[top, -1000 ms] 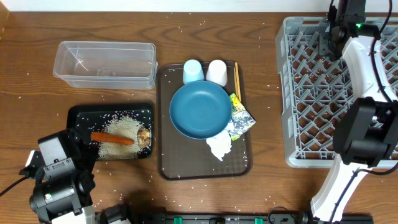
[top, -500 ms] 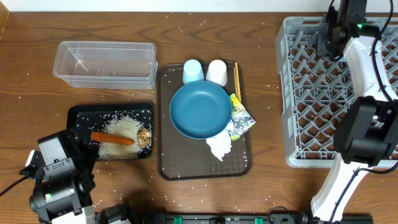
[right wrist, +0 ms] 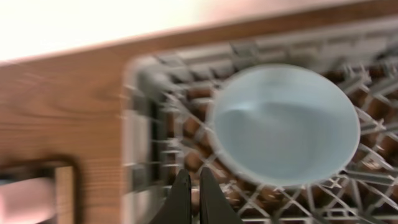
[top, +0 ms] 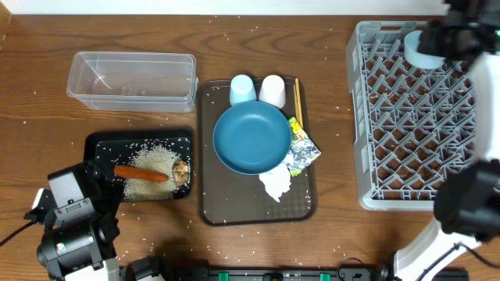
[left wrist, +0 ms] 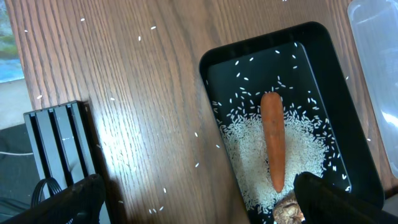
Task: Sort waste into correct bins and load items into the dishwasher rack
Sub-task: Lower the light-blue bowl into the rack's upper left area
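- Overhead view: a pale-blue bowl (top: 426, 48) sits at the far edge of the grey dishwasher rack (top: 391, 148), beside the blurred right arm.
- Right wrist view: the right gripper (right wrist: 189, 196) has its fingers pressed together, holding nothing, apart from the bowl.
- Left wrist view: the left gripper (left wrist: 196, 199) is spread wide, near the black tray (left wrist: 211, 68), where an orange carrot (left wrist: 273, 140) lies on white rice (left wrist: 249, 143).
- A dark-blue plate (top: 251, 138), two cups, chopsticks (top: 298, 97), wrappers (top: 302, 148) and a tissue (top: 275, 186) rest on the brown serving tray (top: 211, 195).

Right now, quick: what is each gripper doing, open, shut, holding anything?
Left gripper: open wide, holding nothing.
Right gripper: shut, nothing between the fingers; the pale-blue bowl sits free in the dishwasher rack.
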You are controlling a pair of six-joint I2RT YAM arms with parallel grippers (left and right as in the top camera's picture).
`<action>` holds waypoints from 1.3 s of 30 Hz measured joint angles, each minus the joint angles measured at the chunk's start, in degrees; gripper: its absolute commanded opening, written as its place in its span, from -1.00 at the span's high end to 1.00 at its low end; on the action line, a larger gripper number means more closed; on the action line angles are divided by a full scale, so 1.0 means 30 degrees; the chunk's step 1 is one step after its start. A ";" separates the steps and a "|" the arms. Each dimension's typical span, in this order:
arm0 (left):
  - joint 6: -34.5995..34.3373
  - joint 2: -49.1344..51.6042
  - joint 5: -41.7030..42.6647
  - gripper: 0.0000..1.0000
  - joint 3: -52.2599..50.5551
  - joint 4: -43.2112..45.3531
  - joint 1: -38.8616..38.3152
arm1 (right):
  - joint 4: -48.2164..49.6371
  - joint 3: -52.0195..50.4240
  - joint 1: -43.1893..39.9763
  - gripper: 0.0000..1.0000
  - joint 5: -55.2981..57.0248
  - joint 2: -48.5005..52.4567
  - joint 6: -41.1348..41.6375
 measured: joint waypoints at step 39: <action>0.0000 0.0000 0.0000 -0.96 0.0000 0.0000 0.0000 | 0.2448 0.0066 0.2324 0.26 0.8276 0.5195 -0.2455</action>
